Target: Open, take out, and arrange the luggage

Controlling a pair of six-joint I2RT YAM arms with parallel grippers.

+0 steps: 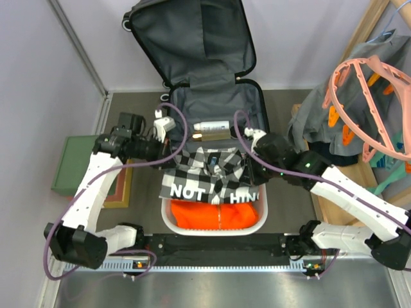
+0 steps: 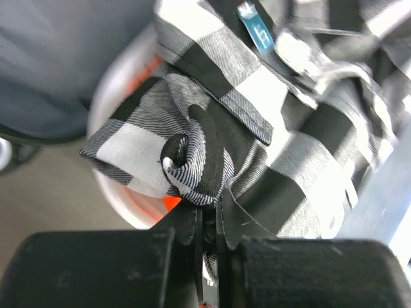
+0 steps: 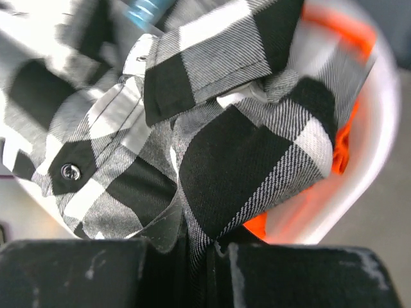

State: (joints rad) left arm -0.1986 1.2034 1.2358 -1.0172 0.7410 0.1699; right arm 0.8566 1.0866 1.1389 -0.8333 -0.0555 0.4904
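From where I stand, the luggage point(image 1: 192, 58) lies open at twelve o'clock on the table, its lid propped up at the far side and its grey-lined lower half flat toward the arms. A bottle and a brush-like item lie side by side in that lower half. Just this side of it, the left gripper point(image 2: 209, 218) is pinched tight on a bunched corner of a checked shirt point(image 1: 205, 170), and the right gripper point(image 3: 196, 237) is clamped on the opposite edge. The shirt's long axis runs nine to three between them. Straight beneath the cloth, toward six o'clock, sits one white basket point(image 1: 168, 221) with one orange garment point(image 1: 215, 215) folded inside. I judge the next move turns on that stacking: the shirt hangs directly over the basket, the suitcase lies behind both grippers at twelve, and neither arm looks clearly nearer to either. By count there are one suitcase, one shirt, one basket, one bottle, one brush-like item and two arms. Green boxes point(image 1: 80, 163) sit at nine o'clock, and a pink hanger point(image 1: 366, 102) is at three.
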